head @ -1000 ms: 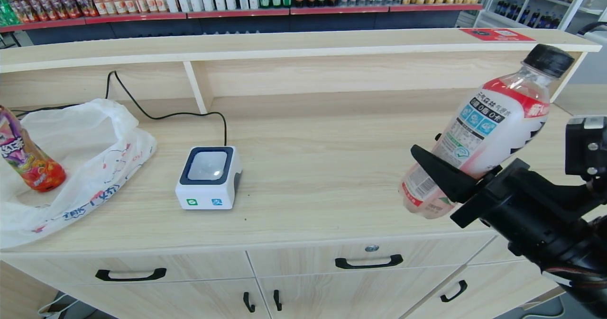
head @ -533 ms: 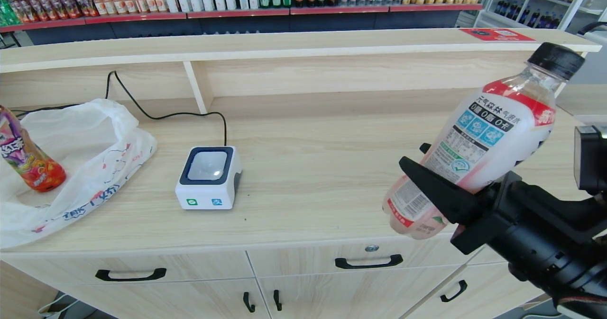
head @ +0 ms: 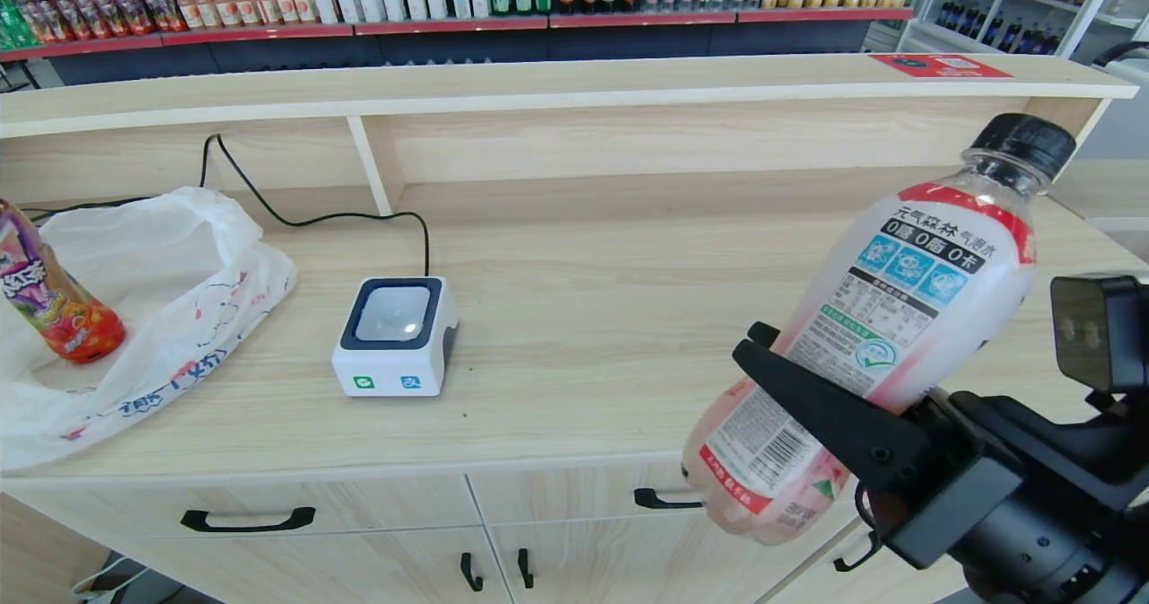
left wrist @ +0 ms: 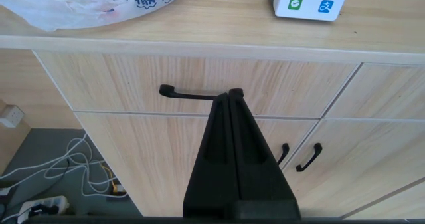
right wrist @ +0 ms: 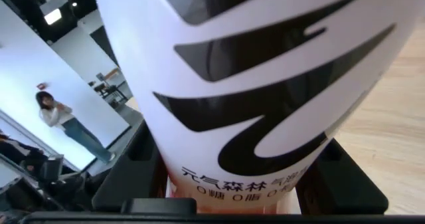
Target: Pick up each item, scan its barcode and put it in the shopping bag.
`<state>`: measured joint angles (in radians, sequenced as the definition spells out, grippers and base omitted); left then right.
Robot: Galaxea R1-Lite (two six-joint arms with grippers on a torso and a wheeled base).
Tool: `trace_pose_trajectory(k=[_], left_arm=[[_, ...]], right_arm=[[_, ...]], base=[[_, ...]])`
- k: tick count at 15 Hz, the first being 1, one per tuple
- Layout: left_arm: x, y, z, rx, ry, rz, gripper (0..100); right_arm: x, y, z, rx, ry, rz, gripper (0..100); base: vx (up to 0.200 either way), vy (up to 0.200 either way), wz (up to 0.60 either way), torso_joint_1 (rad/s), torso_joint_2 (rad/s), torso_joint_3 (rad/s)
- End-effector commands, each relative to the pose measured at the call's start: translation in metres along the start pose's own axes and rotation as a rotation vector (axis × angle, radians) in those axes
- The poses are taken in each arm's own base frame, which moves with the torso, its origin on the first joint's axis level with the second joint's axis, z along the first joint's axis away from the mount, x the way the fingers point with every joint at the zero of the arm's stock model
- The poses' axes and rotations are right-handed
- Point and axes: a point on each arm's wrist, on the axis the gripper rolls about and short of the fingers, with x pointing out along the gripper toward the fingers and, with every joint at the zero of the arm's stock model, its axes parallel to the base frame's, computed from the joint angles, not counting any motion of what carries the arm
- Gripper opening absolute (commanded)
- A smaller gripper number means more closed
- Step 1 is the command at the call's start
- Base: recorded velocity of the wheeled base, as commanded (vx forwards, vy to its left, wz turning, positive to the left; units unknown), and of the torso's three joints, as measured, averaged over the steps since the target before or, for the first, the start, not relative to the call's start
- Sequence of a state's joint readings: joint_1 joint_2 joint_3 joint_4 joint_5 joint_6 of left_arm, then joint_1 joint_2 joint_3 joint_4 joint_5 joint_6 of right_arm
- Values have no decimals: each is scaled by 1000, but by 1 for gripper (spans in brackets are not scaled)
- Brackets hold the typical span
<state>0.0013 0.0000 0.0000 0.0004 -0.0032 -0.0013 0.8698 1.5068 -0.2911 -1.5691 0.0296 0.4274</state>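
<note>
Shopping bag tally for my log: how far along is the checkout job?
Looks done: one orange bottle sits in the shopping bag. In hand: the right gripper grips a pink bottle, tilted, well right of the scanner. Left: scan it, then bag it.

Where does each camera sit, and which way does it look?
Head view: from the head, down at the counter; right gripper holds the bottle.
Left wrist view: low, facing the drawers; shut left gripper shows.
Right wrist view: close against the held bottle.
Shared: head and left wrist views show the scanner.
</note>
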Motion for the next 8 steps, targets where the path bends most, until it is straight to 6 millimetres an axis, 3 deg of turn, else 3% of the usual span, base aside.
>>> trace_pose_trajectory(k=[1, 8], left_arm=[[0, 0, 0, 0, 0, 0, 0], [0, 0, 0, 0, 0, 0, 0]], right_arm=[[-2, 8, 0, 38, 7, 47, 0], [1, 24, -4, 167, 51, 159, 0]], base=[[0, 0, 0, 0, 0, 0], [0, 0, 0, 0, 0, 0]])
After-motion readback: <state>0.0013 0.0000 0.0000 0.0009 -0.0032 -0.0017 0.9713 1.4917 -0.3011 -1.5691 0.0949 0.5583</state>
